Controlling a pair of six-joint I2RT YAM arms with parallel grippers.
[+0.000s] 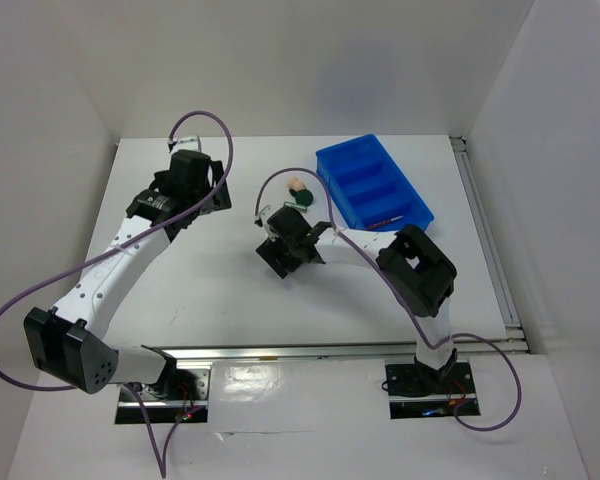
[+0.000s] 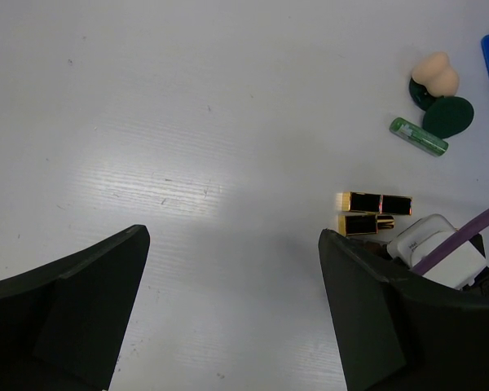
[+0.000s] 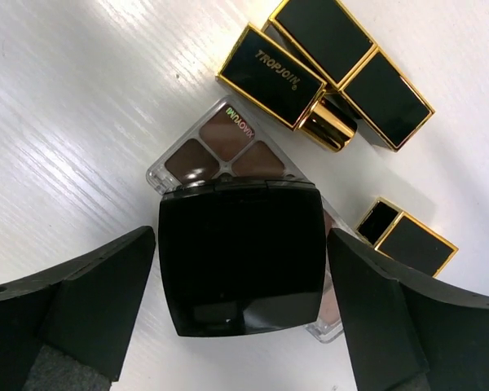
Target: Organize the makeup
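Pickup of the black square compact (image 3: 240, 252) atop the palette (image 3: 220, 142) seems the current step: right fingers (image 3: 81, 309) spread astride it, needing only to squeeze; left fingers (image 2: 73, 301) gape empty.

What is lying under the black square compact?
A clear-cased palette lies under the black square compact. Three brown pans show past its top edge and a corner at lower right; the rest of the palette is covered.

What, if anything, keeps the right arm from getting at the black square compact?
Likely nothing, so yes: the open right pincer straddles the black square compact, which lies uncovered atop the eyeshadow palette.
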